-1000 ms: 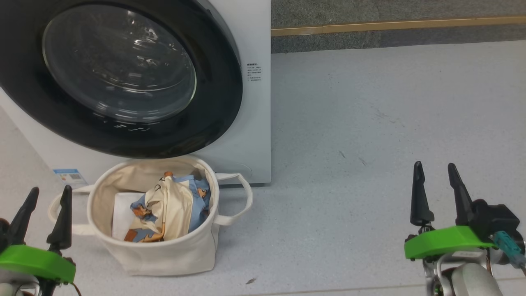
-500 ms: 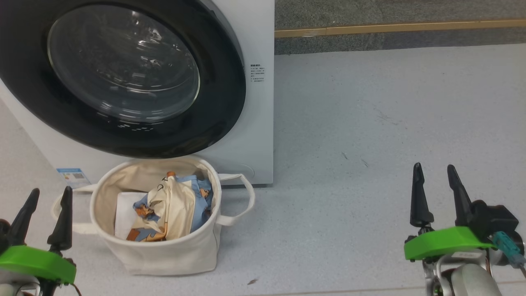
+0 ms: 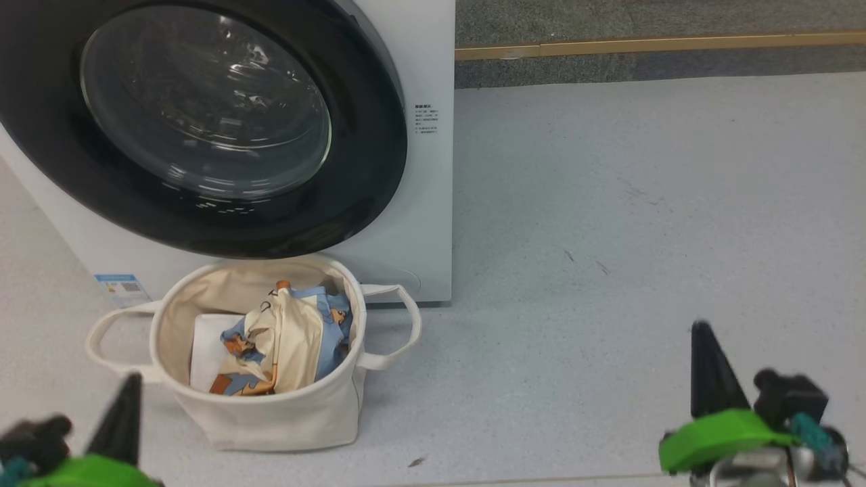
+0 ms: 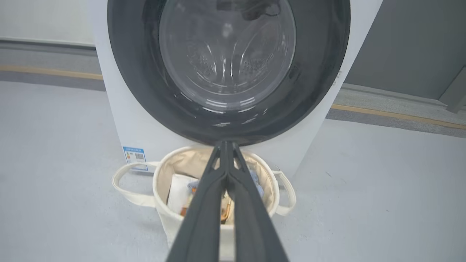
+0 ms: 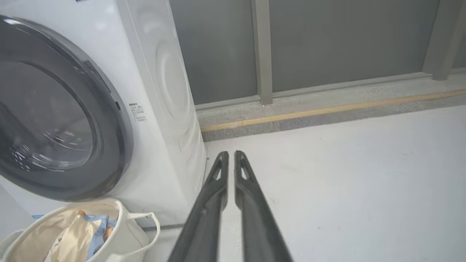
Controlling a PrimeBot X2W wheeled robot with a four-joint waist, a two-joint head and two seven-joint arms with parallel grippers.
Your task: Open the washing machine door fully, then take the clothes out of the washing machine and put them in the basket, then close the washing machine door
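- Washing machine door [image 3: 203, 128]: its black rim lies against the front of the washing machine [image 3: 429, 203]. The right wrist view shows no gap along the rim's right edge, so I judge it shut. The drum behind the glass looks bare, as far as the reflections allow.
- Clothes [image 3: 284, 338]: a blue-and-cream bundle sits down inside the basket [image 3: 270, 419], with nothing draped over its rim.
- The basket stands on the floor [image 3: 609, 237] right under the door's lowest arc. It is close against the washer front; whether it touches, I cannot tell.
- Left gripper [image 4: 225, 143]: fingers pressed together, empty. The door is straight ahead of its tips and above them. The basket is straight ahead and below, near but apart.
- Right gripper [image 5: 231, 154]: fingers drawn almost together with a thin slit between them, nothing in it. The door and basket lie off to its left, well apart, and bare floor lies ahead.
- Key relation: the left arm is the nearer one and sits on the door's centreline. The door is round, so it has no long axis to align to.
- Judgement: all three steps look done. If a confirming push on the door is wanted, it belongs to the left arm, going forward and up.
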